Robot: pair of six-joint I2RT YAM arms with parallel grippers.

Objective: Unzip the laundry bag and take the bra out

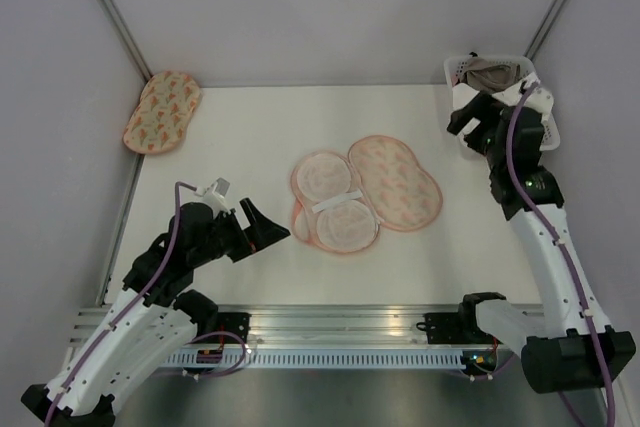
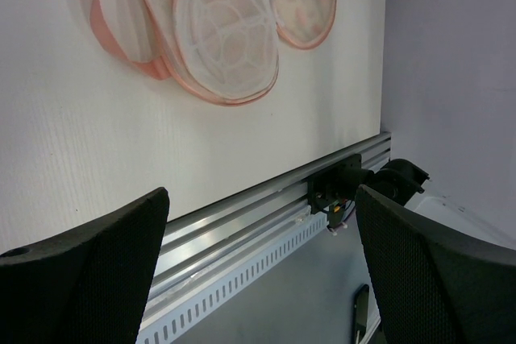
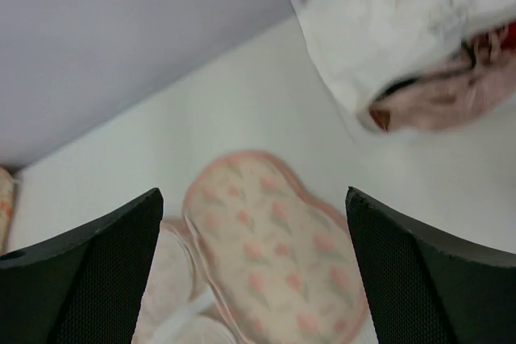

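The laundry bag (image 1: 395, 182) lies open in the middle of the table, printed half on the right, white mesh-lined half (image 1: 330, 205) on the left. It also shows in the left wrist view (image 2: 226, 38) and the right wrist view (image 3: 278, 255). A white bra (image 3: 387, 30) hangs over the rim of the white basket (image 1: 460, 69) at the far right. My right gripper (image 1: 465, 119) is open and empty just in front of the basket, and also shows in its wrist view (image 3: 254, 279). My left gripper (image 1: 262, 230) is open and empty left of the bag, near the front edge, as its wrist view (image 2: 262, 271) confirms.
A second printed pouch (image 1: 160, 110) lies at the far left by the wall. The basket also holds a beige-grey garment (image 1: 490, 75) and a pink lacy garment (image 3: 451, 98). A metal rail (image 2: 242, 215) runs along the table's front edge.
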